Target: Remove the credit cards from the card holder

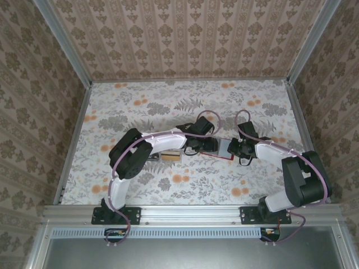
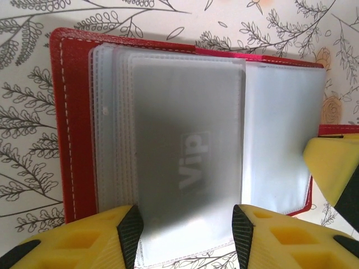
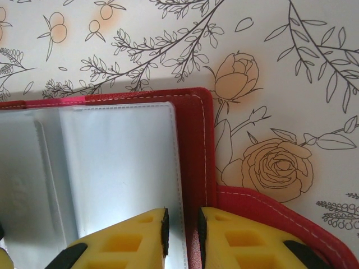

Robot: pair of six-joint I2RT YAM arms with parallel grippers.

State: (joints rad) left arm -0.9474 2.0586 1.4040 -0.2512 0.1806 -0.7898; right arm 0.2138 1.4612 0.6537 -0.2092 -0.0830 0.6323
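Observation:
The red card holder lies open on the floral tabletop between my two grippers. In the left wrist view its red cover frames a stack of clear sleeves. The top sleeve holds a grey credit card marked "VIP". My left gripper spans the card's short width, with its open pads above the card. My right gripper straddles the holder's right side, sleeve edge and red cover between its narrow jaws. Two flat cards, one tan and one dark, lie on the table under the left arm.
Patterned walls and metal frame posts enclose the table on three sides. The right gripper's yellow finger sits close to the holder's right page in the left wrist view. Open tabletop stretches behind the holder toward the far wall.

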